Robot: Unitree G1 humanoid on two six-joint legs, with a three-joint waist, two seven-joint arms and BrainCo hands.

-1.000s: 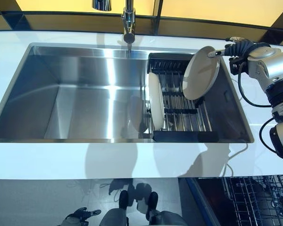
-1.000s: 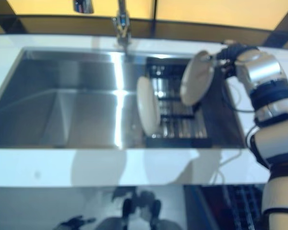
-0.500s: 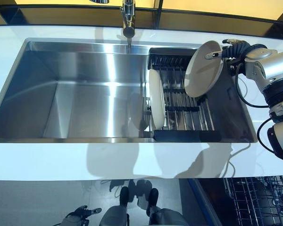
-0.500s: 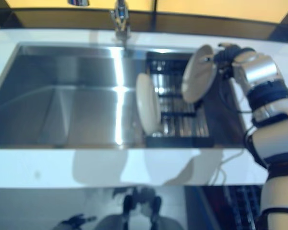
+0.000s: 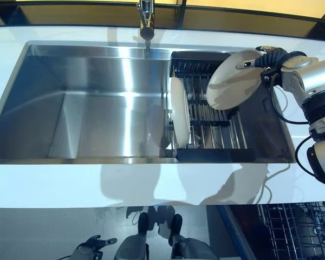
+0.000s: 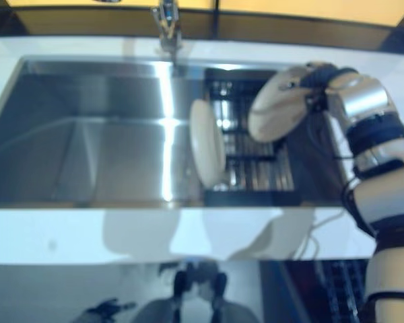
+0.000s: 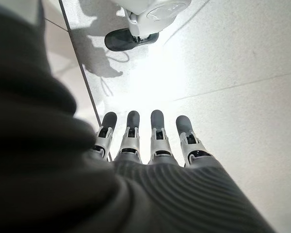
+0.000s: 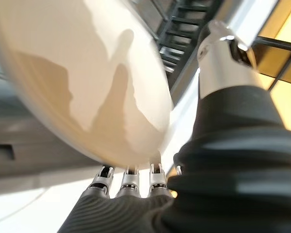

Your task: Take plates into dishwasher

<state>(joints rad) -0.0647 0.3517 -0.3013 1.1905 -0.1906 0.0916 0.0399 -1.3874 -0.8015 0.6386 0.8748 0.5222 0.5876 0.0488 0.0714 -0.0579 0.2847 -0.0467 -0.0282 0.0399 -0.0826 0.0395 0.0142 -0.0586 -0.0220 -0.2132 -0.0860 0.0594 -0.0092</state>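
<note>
My right hand (image 5: 271, 57) pinches the top rim of a white plate (image 5: 233, 80), thumb (image 8: 223, 53) on one face and fingers under the other. It holds the plate tilted above the far right part of the black dish rack (image 5: 216, 132) in the sink. The plate fills the right wrist view (image 8: 77, 73). A second white plate (image 5: 179, 112) stands upright on edge at the rack's left end. My left hand (image 7: 150, 141) hangs low by the floor with straight fingers, empty; it also shows at the bottom of the left eye view (image 5: 89, 250).
The steel sink (image 5: 86, 108) is sunk into a white counter (image 5: 70, 184), with a faucet (image 5: 146, 19) at the back. The open dishwasher's wire rack (image 5: 298, 227) shows below the counter at the lower right.
The held plate has tipped from nearly upright to a flatter tilt and has come down slightly toward the rack. The camera has shifted a little. The left hand has not moved.
</note>
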